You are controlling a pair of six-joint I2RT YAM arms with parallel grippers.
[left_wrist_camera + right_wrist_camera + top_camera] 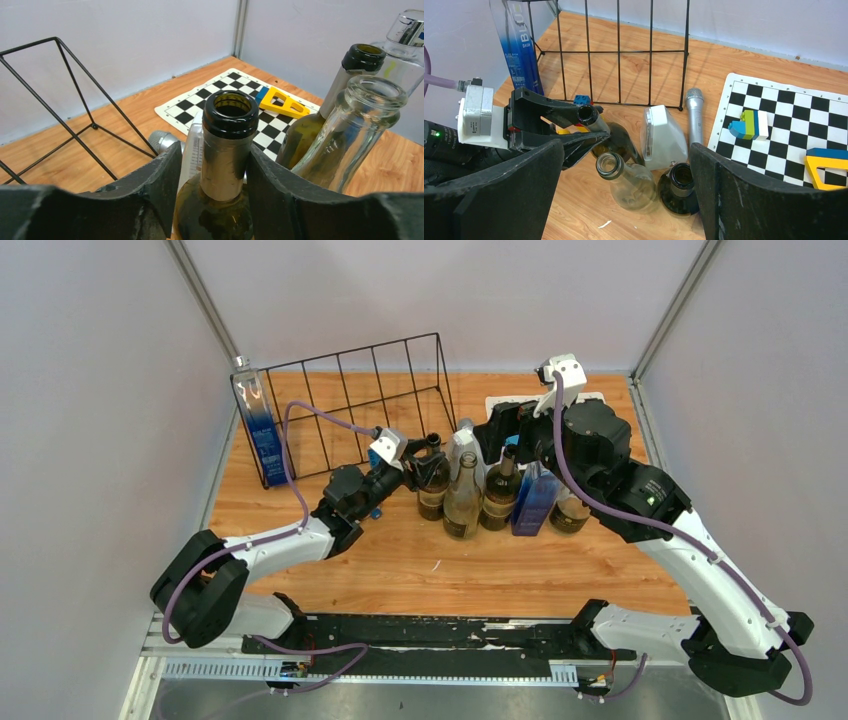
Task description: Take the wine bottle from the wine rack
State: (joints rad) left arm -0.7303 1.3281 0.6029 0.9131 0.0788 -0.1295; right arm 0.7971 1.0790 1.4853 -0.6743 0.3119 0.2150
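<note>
While my left pincer [214, 152] sits slack around the neck of the wine bottle [227, 115], a gap showing on one side, that bottle stands upright mid-counter [420, 570]. If I draw back crookedly, a finger could clip the neck and knock it into the clear bottle [370, 100] just beside; my right pincer [625, 150] hangs spread, empty. The wine rack [619, 51] sits at the far left corner.

Wine bottle [229, 150] neck centred, flanked by left gripper [214, 160], wine rack [80, 95] at 10 o'clock, chessboard [200, 102] at 12, clear bottle [350, 135] at 3.
</note>
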